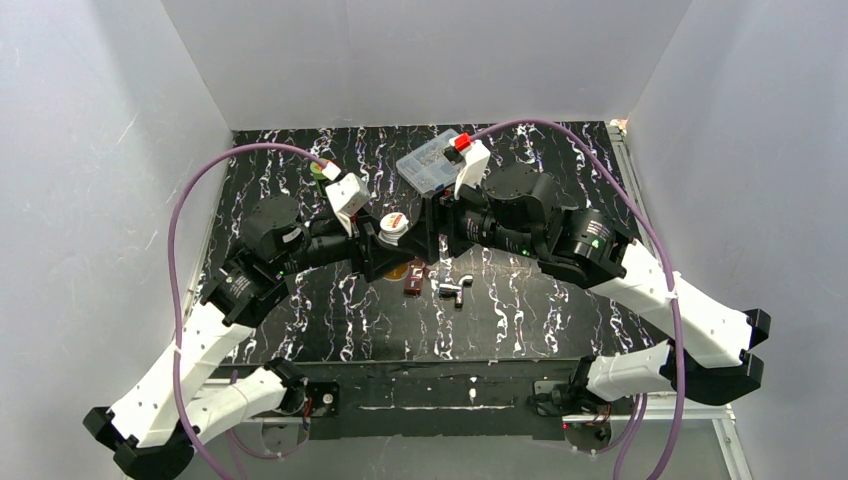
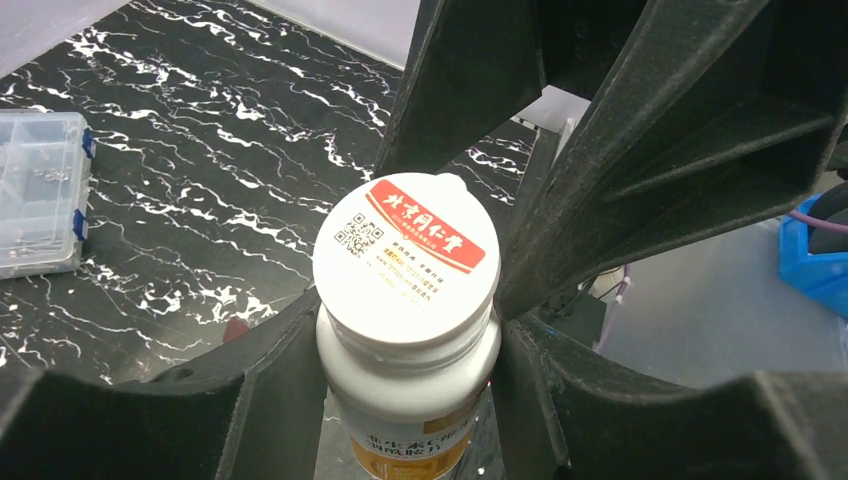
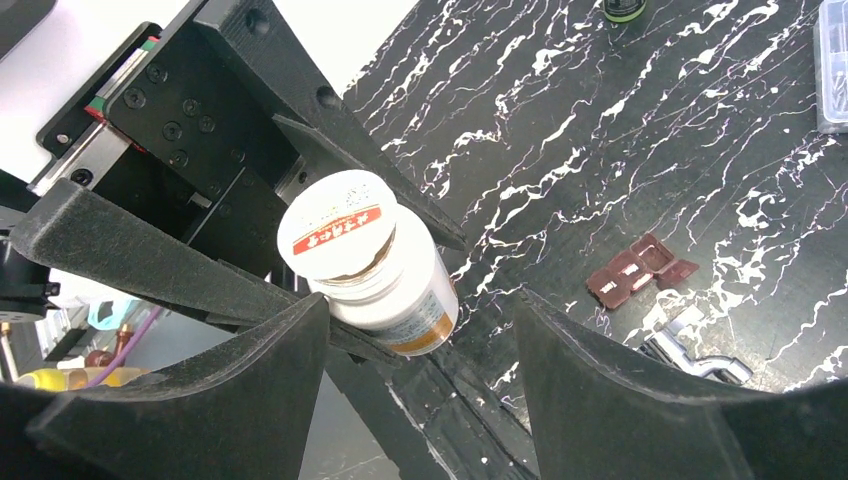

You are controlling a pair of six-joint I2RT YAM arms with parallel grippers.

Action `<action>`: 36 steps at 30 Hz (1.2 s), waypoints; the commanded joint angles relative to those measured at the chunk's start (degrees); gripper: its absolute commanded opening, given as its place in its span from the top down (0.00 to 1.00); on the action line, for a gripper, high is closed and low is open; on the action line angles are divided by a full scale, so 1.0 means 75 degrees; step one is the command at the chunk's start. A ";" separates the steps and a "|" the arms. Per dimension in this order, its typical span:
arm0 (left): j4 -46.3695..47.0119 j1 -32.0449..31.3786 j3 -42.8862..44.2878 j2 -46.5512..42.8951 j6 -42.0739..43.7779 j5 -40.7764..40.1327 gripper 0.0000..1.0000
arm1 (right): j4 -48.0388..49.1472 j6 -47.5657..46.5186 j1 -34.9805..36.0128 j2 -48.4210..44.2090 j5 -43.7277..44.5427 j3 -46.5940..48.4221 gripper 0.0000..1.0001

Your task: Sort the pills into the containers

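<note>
The left gripper [image 2: 405, 405] is clamped on the white bottle [image 2: 405, 330] below its cap [image 2: 405, 262], one finger on each side of the body. The right gripper [image 3: 420, 385] stands wide open and holds nothing. From the left wrist, its two fingers [image 2: 650, 150] flank the cap, but whether either one touches it cannot be told.

The case [image 3: 640, 272] lies flat on the marbled table [image 1: 560, 300], outside both pairs of jaws. From above it sits just on the near side of the held bottle. From the right wrist it lies off to the right of the jaws, apart from them. A silver piece [image 3: 695, 350] lies near it, and a clear box [image 1: 430, 160] sits at the far side.
</note>
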 commanded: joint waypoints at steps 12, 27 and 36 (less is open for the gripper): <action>0.1575 -0.0172 -0.0368 -0.0036 -0.0682 0.1044 1.00 | 0.1414 0.0367 0.0108 0.0037 -0.0034 -0.0041 0.25; 0.0909 -0.0158 -0.0063 0.0049 -0.0432 0.0291 1.00 | 0.0421 0.0309 0.0201 0.0244 0.0508 0.0339 0.29; 0.0171 -0.0154 0.0190 0.0316 -0.0280 0.0520 1.00 | 0.0407 0.0143 0.0296 0.0092 0.0437 0.0219 0.31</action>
